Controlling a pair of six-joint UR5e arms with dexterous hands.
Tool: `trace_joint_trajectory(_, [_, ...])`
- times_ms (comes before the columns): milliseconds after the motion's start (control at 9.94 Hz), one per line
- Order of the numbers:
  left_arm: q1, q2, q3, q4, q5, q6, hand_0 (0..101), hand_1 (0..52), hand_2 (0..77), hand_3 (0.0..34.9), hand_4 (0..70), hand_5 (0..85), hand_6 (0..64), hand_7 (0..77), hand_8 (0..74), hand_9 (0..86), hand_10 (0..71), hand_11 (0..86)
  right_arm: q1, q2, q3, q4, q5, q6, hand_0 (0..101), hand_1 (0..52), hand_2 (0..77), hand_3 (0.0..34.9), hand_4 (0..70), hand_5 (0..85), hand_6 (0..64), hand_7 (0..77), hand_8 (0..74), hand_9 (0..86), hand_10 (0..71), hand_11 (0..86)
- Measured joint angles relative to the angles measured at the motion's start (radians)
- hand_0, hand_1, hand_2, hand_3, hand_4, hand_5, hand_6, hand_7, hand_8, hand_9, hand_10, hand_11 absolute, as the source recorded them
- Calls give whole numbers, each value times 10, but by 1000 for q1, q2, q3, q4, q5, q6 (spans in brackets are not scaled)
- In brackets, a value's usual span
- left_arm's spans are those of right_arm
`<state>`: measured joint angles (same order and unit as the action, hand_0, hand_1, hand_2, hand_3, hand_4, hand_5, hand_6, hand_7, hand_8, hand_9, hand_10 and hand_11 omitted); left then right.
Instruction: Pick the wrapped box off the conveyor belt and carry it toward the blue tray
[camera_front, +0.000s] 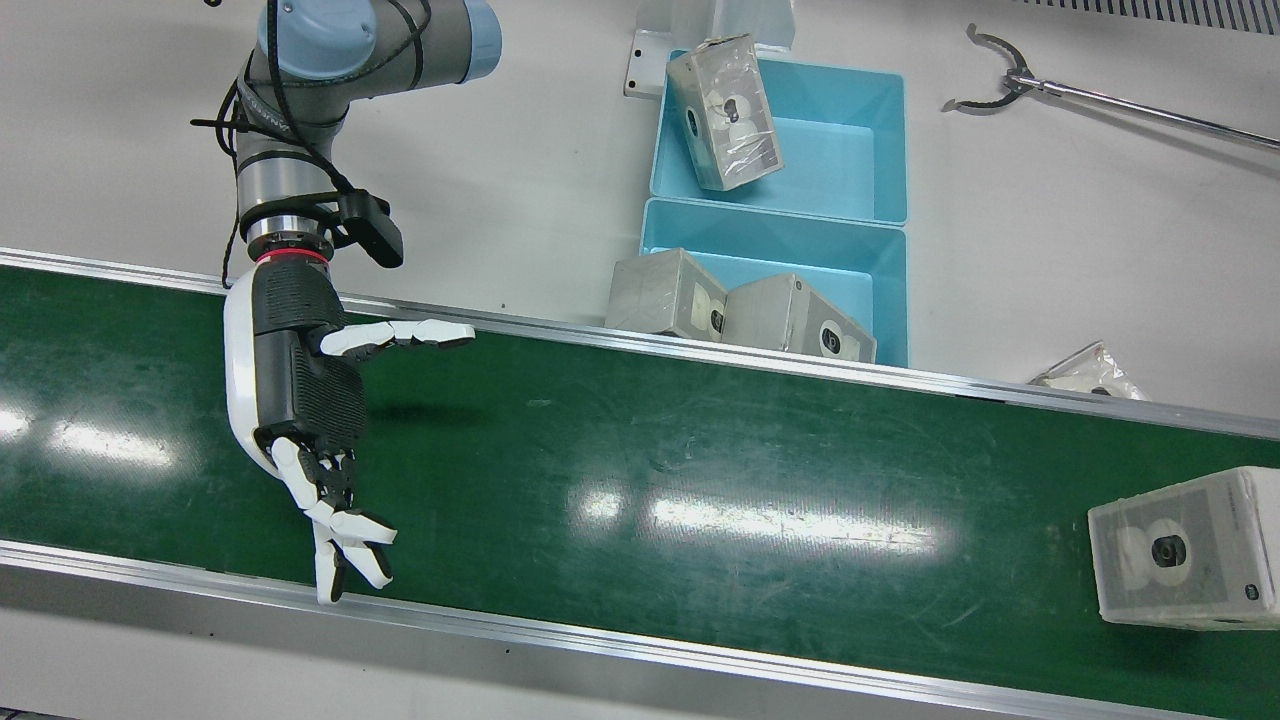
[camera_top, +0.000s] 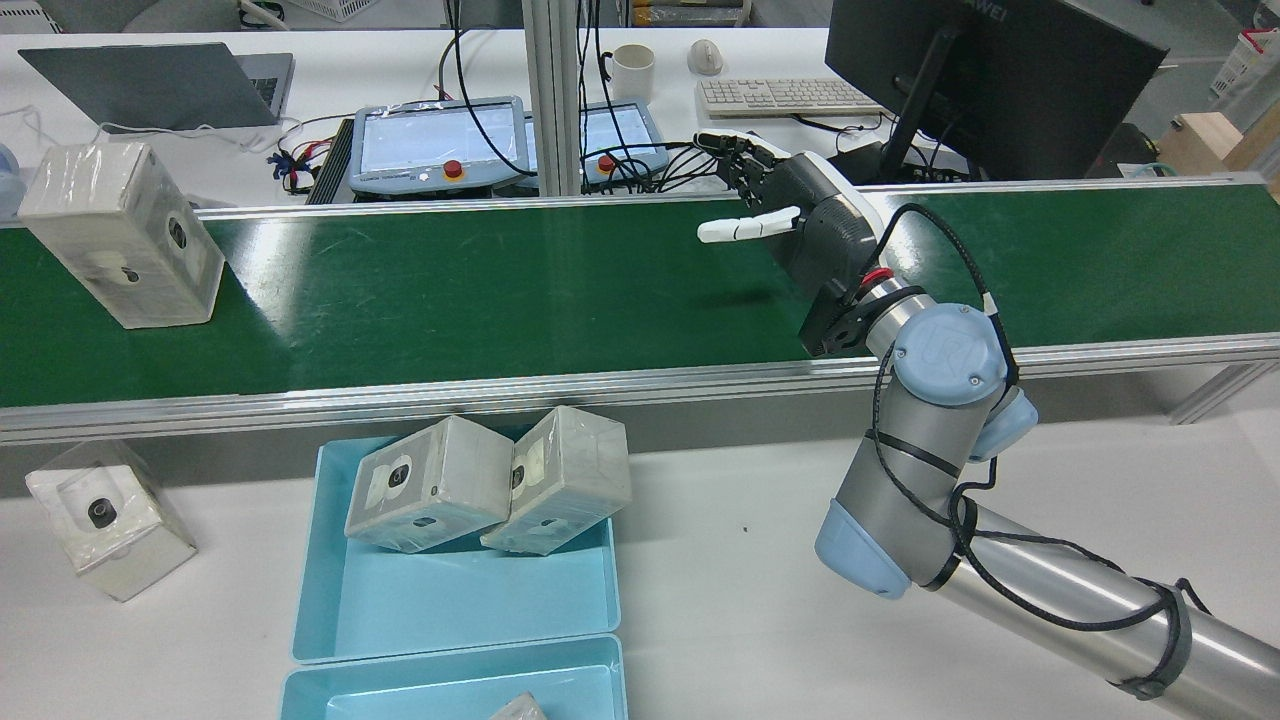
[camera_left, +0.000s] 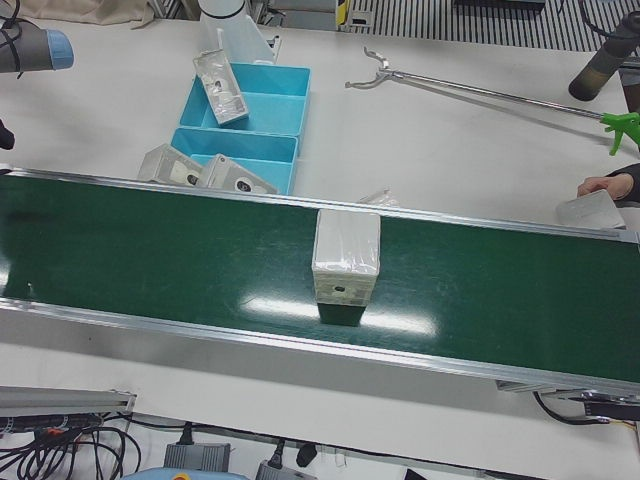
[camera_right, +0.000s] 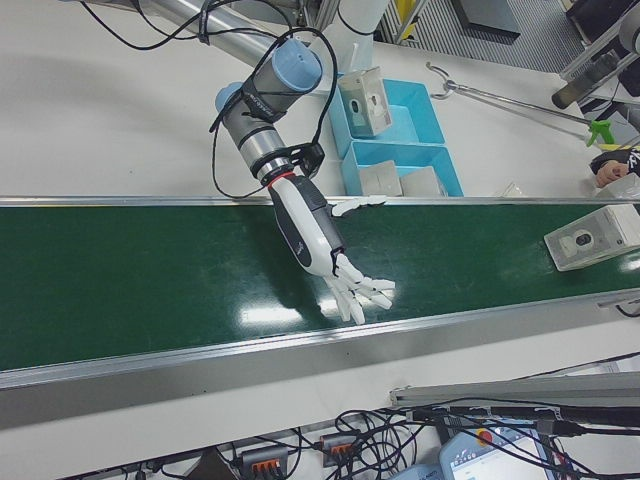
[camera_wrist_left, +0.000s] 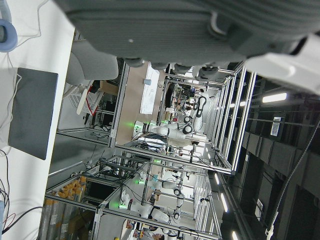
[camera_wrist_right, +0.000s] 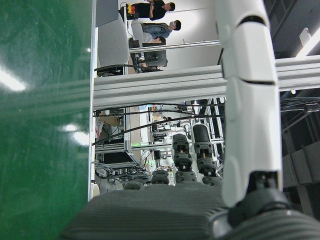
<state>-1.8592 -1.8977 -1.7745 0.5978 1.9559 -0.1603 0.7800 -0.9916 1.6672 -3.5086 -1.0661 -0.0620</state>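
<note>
Over the green conveyor belt (camera_front: 640, 480) the right robot hand (camera_front: 300, 390) hangs with its fingers (camera_front: 345, 545) spread apart and it holds nothing; one finger points sideways toward the trays. In the rear view this robot hand (camera_top: 800, 225) is on the right part of the belt, with the palm turned to the belt's other end.

The wrapped box (camera_front: 1185, 550) stands on the belt, well apart from the right robot hand, at the far end of the belt in the front view. In the rear view the same box (camera_top: 125, 235) is at the left end of the belt, and the left-front view shows it (camera_left: 346, 255) upright in the middle of the belt's width. Nothing touches it.

On the white bench (camera_front: 520, 170) beside the belt there are two blue trays, one behind the other. The blue tray (camera_front: 860, 270) nearest to the belt carries two wrapped boxes (camera_top: 430, 485) that lean against each other. The second blue tray (camera_front: 850, 140) carries one more box (camera_front: 725, 110), tilted on the tray's rim.

The left robot hand shows only in its own camera (camera_wrist_left: 200, 30), as a dark grey part at the top edge; I cannot tell if its fingers are apart or together
</note>
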Motion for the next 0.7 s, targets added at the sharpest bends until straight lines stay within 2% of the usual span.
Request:
trace_joint_trajectory(101, [0,0,0,0,0,0,0,0,11,0,0,11,5,5,5,0,5,5,0,-1,-1,0,0,1,499,158,98,0,98,240,71,71,11,33,0,5])
trace_joint_trajectory(704, [0,0,0,0,0,0,0,0,11,0,0,11,5,0,5,0,5,5,1,0,0,0,1,6,498,158,98,1,109,245,65,71,11,33,0,5])
